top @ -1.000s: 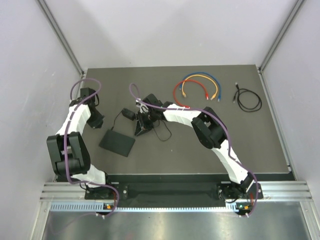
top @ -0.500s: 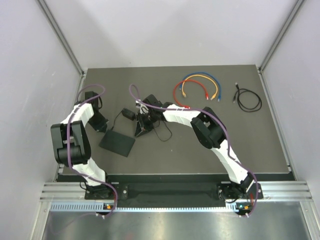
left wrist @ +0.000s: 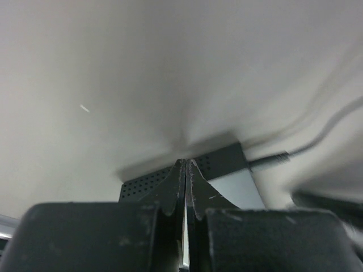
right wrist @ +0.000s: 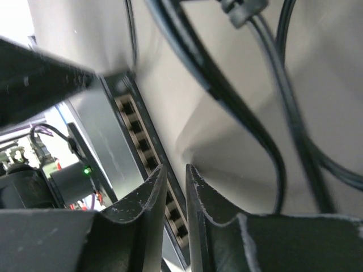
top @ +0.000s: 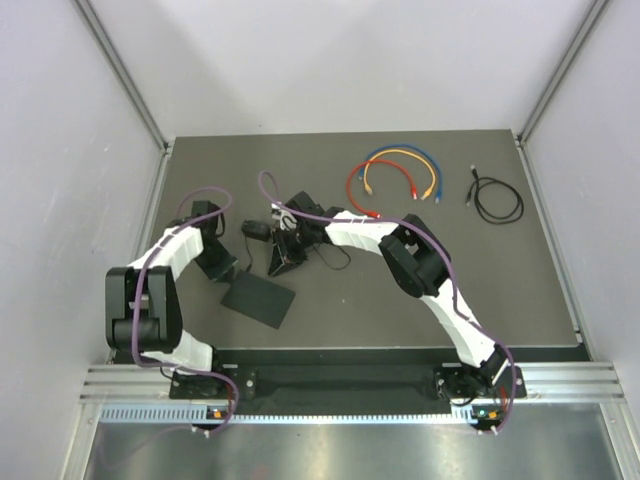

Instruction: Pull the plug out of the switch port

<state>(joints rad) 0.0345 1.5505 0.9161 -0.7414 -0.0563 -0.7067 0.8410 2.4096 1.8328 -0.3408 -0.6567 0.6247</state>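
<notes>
- Now the switch (top: 258,299) lies flat and skewed on the near-left part of the dark table (top: 480,290); the right wrist view shows its row of ports (right wrist: 139,136).
- Left gripper (left wrist: 186,164): jaws pressed fully together, tips at the switch's left edge; contact cannot be judged.
- A plug (left wrist: 271,160) on a thin cord sits just beside the switch's corner.
- Right gripper (right wrist: 176,170): jaws a narrow slit apart, nothing visible between them, black cords (right wrist: 266,141) alongside.
- Small power adapter (top: 257,230) lies just left of it.
- Coloured cables (top: 395,175) and a black cable (top: 497,203) lie well apart, far right.
</notes>
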